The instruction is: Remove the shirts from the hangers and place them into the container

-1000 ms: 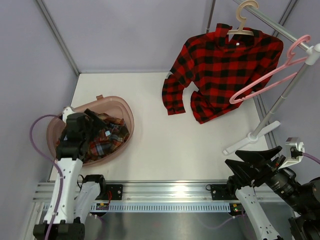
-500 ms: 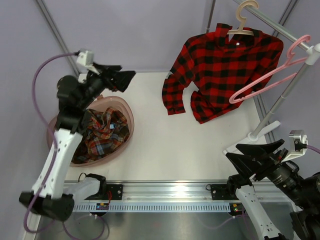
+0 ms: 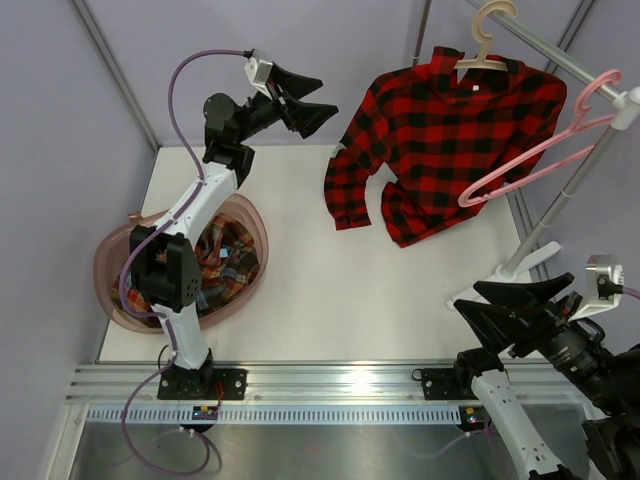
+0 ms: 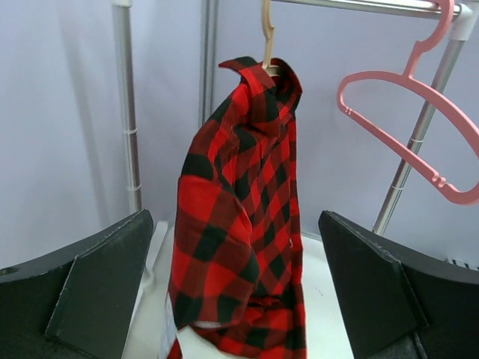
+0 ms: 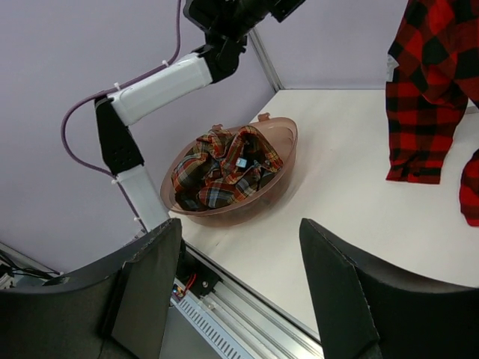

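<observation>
Item 1. Red-and-black shirt (image 3: pixel 445 140): it hung from the beige hanger (image 3: pixel 487 35), which was hooked on the rack rail (image 3: pixel 545 45) at the far right. One sleeve dangled leftward. I could not tell whether the hem met the bench (image 3: pixel 330 290). This shirt remained to be taken off.

Item 2. Multicolour plaid shirt (image 3: pixel 225 265): it lay crumpled inside the container (image 3: pixel 252 215) at the near left. By my judgement, half the task was settled.

Item 3. Pink hanger (image 3: pixel 540 150): it was bare, on the same rail, just right of the red shirt.

Item 4. Left tool (image 3: pixel 329 97): it was raised high at the far left with its fingers spread wide and nothing between them. It was well apart from the red shirt, with the garment framed squarely in its wrist view. I judged I had it lined up for an approach to the shirt.

Item 5. Right tool (image 3: pixel 466 297): it sat at the near right by the rack pole (image 3: pixel 560 215), fingers apart and empty, looking across at the container. I judged it was parked there to leave the left arm room and to be ready to steady the hanger.
</observation>
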`<state>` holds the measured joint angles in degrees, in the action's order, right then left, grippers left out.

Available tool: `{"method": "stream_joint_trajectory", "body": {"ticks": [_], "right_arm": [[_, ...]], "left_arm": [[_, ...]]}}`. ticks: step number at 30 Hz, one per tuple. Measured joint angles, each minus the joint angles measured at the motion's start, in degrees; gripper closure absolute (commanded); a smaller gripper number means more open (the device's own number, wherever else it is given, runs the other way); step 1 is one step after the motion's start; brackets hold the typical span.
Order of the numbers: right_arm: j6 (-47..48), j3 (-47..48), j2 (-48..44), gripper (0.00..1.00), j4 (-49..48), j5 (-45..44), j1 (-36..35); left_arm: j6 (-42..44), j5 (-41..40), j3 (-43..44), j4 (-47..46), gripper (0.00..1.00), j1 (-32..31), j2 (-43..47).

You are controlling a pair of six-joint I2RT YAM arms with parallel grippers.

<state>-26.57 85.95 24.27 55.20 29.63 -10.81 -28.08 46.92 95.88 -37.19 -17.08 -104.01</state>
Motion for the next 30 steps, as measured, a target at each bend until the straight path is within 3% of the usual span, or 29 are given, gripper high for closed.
{"method": "stream_joint_trajectory", "body": {"ticks": [6, 13, 25, 30], "right_arm": [[-1.4, -4.4, -0.2, 0.29, -2.6, 1.2, 0.0], [-3.5, -5.1, -2.0, 0.29, -7.6, 3.8, 0.4], [-5.3, -6.4, -3.4, 0.29, -13.4, 11.2, 7.1], [-5.2, -6.3, -3.4, 0.29, -13.2, 12.1, 7.9]], "left_arm": [[-3.0, 4.0, 12.6, -10.6, 0.01, -2.1, -12.8], [-2.9, 4.5, 28.3, -14.7, 0.01, -4.9, -27.0], [5.9, 1.8, 39.5, -12.9, 0.01, -9.7, -37.5], [7.1, 1.3, 39.8, -11.8, 0.01, -12.4, -38.0]]}}
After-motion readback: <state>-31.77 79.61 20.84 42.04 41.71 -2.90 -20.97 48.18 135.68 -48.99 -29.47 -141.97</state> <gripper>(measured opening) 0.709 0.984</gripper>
